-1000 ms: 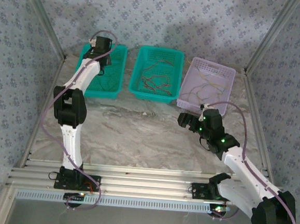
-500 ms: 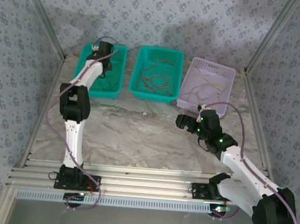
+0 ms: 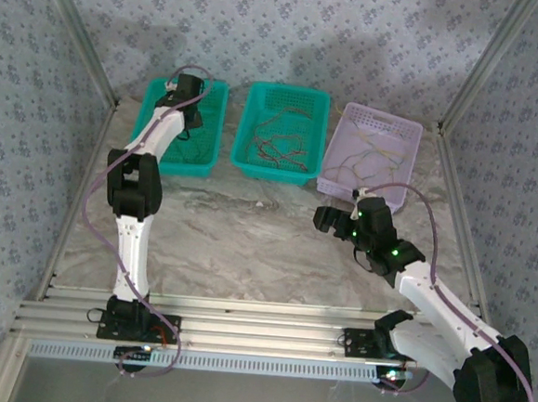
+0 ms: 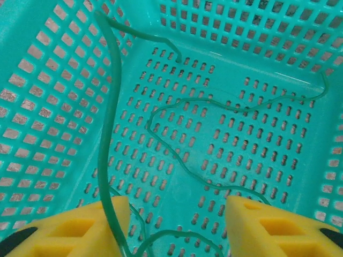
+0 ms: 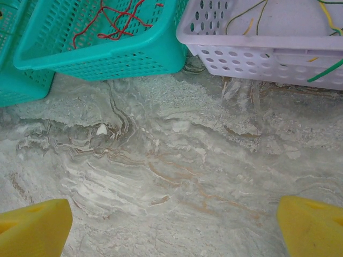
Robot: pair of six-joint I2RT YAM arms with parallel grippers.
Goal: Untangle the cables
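Observation:
The cables lie in three baskets. My left gripper reaches down into the left teal basket. In the left wrist view its yellow fingers stand apart, the gripper open over the basket floor. A thick green cable runs down across the inner edge of the left finger, and a thinner green cable curls on the floor. Red and orange cables fill the middle teal basket. My right gripper hangs open over bare marble, nothing between its fingers.
The lilac basket at the right holds yellow and green cables; a green one pokes out of its side. Red cables show in the middle basket. Marble table lies between arms and baskets. Patterned walls enclose the cell.
The left gripper has dropped lower into the left teal basket and its jaws have parted. The right gripper has barely moved over the table.

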